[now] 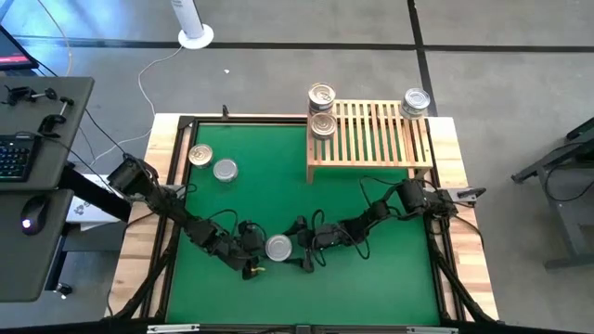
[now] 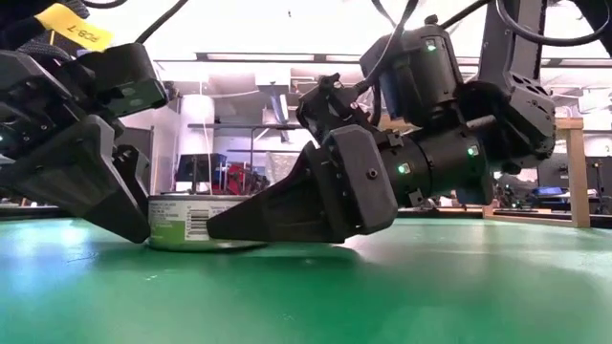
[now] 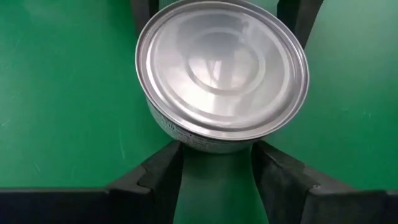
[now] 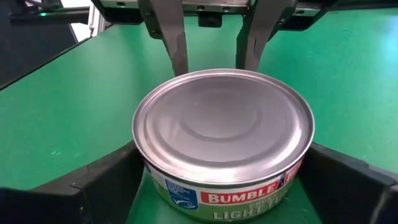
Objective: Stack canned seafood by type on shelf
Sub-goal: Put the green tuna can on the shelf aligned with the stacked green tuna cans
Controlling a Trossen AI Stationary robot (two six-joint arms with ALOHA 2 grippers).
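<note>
Green counter [image 1: 278,199] with the slatted shelf [image 1: 371,139] at the back, and up front a silver tin [image 1: 278,247] sits flat between the left gripper [image 1: 257,252] and right gripper [image 1: 302,249], the right one spread around it.

Green tabletop [image 1: 371,269] carries three tins: silver tin [image 1: 278,247] near the front middle, gold tin [image 1: 200,155] and another silver tin [image 1: 225,170] at back left; wood slat shelf [image 1: 371,139] at back right holds two tins [image 1: 322,109] left, one tin [image 1: 416,102] right.
</note>
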